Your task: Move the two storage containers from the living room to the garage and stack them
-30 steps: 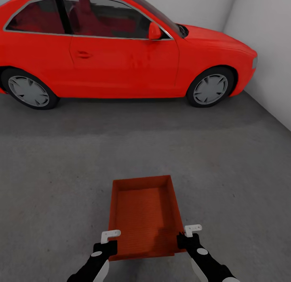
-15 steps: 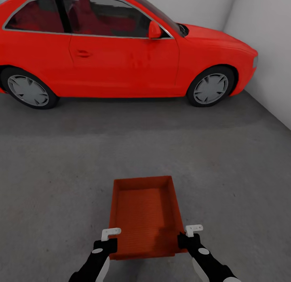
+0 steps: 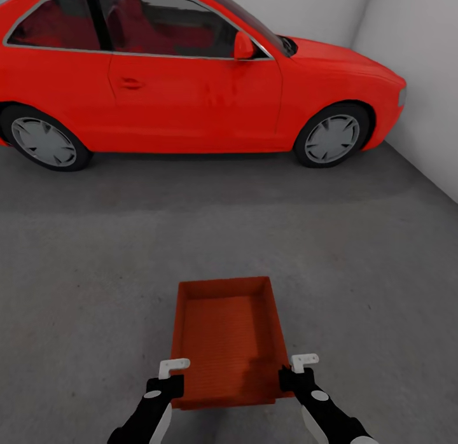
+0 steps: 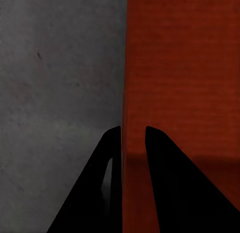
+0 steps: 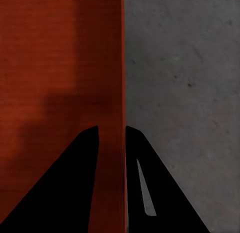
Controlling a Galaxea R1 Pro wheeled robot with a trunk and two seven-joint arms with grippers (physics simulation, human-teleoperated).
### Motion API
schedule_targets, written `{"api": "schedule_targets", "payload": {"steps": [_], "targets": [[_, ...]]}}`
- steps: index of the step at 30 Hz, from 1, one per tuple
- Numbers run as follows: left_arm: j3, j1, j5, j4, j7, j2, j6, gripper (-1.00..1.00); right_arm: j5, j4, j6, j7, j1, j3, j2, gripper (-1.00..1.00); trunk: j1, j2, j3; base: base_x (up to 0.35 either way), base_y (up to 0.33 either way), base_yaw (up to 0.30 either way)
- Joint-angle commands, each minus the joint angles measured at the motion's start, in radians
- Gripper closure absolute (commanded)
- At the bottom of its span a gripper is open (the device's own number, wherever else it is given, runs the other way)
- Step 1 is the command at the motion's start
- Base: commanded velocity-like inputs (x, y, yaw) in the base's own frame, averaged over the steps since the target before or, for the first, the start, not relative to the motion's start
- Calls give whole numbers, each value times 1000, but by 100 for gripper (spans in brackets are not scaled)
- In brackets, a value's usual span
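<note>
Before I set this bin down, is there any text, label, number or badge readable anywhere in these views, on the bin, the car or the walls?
None can be read.
Rust-red open-top storage bin: plain walls and bottom, no label.
Red coupe car: no badge, plate or lettering shows on its side.
White walls and dark grey concrete floor: bare, no signs.
Left gripper and right gripper: no markings readable.

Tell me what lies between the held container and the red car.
In the head view, only bare grey floor lies between the storage container and the car.
</note>
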Motion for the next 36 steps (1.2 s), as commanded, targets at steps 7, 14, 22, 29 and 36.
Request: {"api": "schedule_targets", "payload": {"steps": [7,14,22,29,36], "targets": [[12,-1,4,-6,-8,-12,-42,100,-18,3,-4,7,1,8,4,100,27,-50,-23,0,0,0],[12,-1,4,-6,-8,-12,-42,100,-18,3,-4,7,1,8,4,100,54,-99,-45,0,0,0],[12,-1,4,-6,-8,-12,-42,100,-19,3,-4,6,1,8,4,100,84,-155,-70,0,0,0],[12,-1,4,-6,-8,-12,-42,100,-19,3,-4,5,1,8,4,100,111,-204,-92,0,0,0],[12,-1,4,-6,-8,-12,-42,100,-19,4,-4,4,1,8,4,100,138,-253,-114,0,0,0]]}}
